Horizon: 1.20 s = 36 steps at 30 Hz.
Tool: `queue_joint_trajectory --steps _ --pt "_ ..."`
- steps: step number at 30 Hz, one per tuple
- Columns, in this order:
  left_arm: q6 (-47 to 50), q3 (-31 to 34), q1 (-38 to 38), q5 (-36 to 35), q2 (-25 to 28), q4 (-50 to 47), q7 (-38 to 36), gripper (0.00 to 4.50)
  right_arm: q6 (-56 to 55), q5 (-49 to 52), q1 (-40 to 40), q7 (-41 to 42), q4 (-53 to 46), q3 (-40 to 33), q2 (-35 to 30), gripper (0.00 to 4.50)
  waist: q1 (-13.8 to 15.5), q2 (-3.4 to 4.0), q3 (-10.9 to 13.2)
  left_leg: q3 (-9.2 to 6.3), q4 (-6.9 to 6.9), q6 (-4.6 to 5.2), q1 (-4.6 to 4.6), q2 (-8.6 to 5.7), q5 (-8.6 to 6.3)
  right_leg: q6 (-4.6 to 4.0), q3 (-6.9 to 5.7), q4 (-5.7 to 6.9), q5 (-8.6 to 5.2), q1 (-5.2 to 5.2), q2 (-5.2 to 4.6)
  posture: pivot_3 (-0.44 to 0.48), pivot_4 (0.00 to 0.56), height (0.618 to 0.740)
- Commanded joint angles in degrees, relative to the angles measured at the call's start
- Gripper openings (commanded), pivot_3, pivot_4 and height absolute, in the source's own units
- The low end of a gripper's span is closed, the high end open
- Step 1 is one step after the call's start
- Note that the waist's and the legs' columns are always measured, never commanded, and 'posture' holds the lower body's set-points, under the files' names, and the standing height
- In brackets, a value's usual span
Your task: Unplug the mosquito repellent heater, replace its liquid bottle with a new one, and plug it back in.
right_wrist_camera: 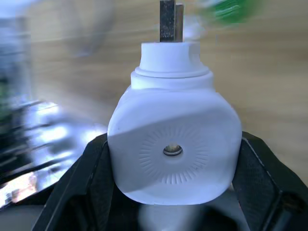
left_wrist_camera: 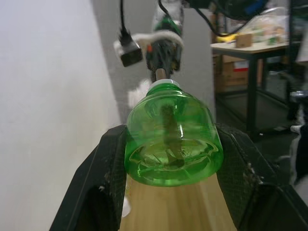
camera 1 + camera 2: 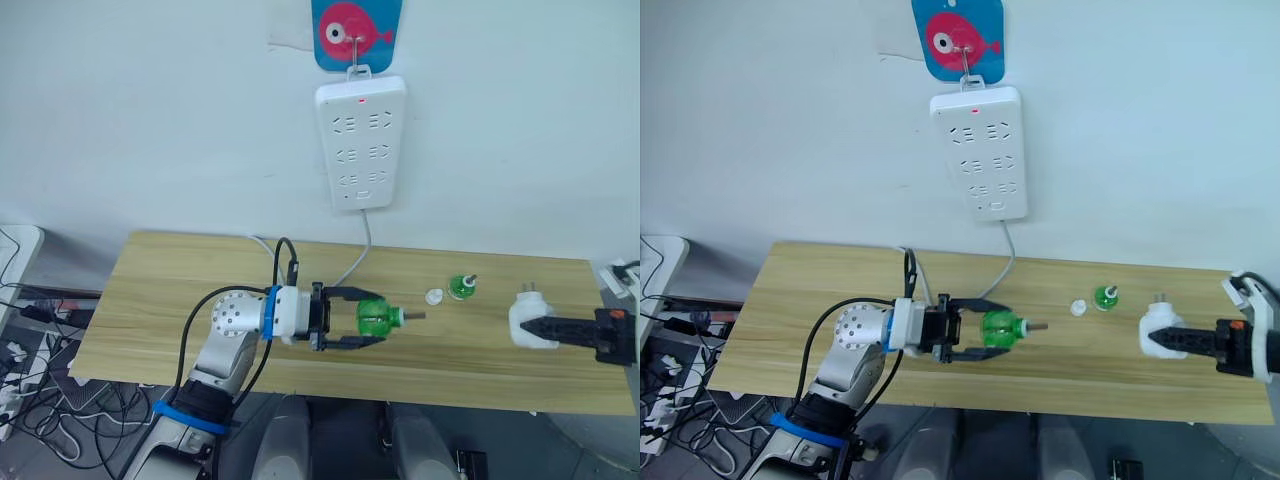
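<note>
While the power strip (image 3: 361, 142) hangs on the wall with its sockets bare, both arms work over the wooden table (image 3: 150, 290), and the swap looks to be about halfway done. Farthest to the left, the left gripper (image 3: 372, 319) has its two black fingers closed narrowly on the sides of a green liquid bottle (image 3: 375, 318), held lying sideways above the tabletop. Its neck and wick point rightward, toward the other arm, which suggests this is the new bottle being lined up for insertion. The left wrist view shows the pads (image 2: 109, 173) pressed against the bottle's round body near its base, leaving the threaded neck free to enter the unit.

Further right, a small white cap (image 3: 434, 296) lies on the table just beside a second green bottle (image 3: 461, 287), which stands upright and well apart from both grippers; that one is likely the removed bottle, set aside.

At the right end, the right gripper (image 3: 538, 330) clamps the mosquito repellent heater (image 3: 527, 320) by its rounded white body. It is unplugged, over the table's right end, its two metal prongs (image 1: 168, 20) pointing away from the gripper. Such a grip probably steadies the unit for receiving the bottle, and a small round hole can be seen in its face.
</note>
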Motion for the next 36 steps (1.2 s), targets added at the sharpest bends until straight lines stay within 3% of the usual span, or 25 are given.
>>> queue_joint_trajectory --steps 1,4,15,36 --pt "-1.62 0.54 -0.79 -2.02 -0.66 -0.64 -1.69 2.26 -5.42 22.15 2.93 -7.87 -1.92 -1.12 -2.0 2.95 -0.19 -0.02 0.01 0.04 0.02 0.01 0.02 0.0 0.01 0.01 0.03 0.01 0.0 0.0 0.01 0.132 0.327 0.74" --pt "-1.39 0.41 -2.56 -1.57 -2.05 0.24 -1.32 2.26 -15.16 33.41 6.06 -12.79 -7.46 2.98 -1.84 2.95 -0.2 -0.1 0.06 0.0 0.01 0.09 0.0 0.02 0.06 0.05 0.01 0.04 -0.02 0.01 0.04 0.13 0.328 0.74" --pt "0.14 0.39 -5.5 -0.43 -3.68 2.25 0.27 2.26 -29.1 33.6 9.47 -15.16 -18.88 10.07 3.12 2.95 -0.15 -0.19 0.12 -0.11 -0.05 0.09 -0.01 0.01 0.07 0.07 -0.09 0.0 -0.02 -0.01 0.04 0.125 0.335 0.74" --pt "1.15 -2.51 -4.25 -0.44 -3.66 0.03 -1.32 2.26 -38.66 33.6 11.47 -18.35 -27.87 18.04 3.36 2.95 -0.15 -0.19 0.12 -0.13 -0.03 0.07 0.0 0.03 0.09 0.07 -0.09 0.02 -0.02 -0.01 0.05 0.126 0.316 0.74"
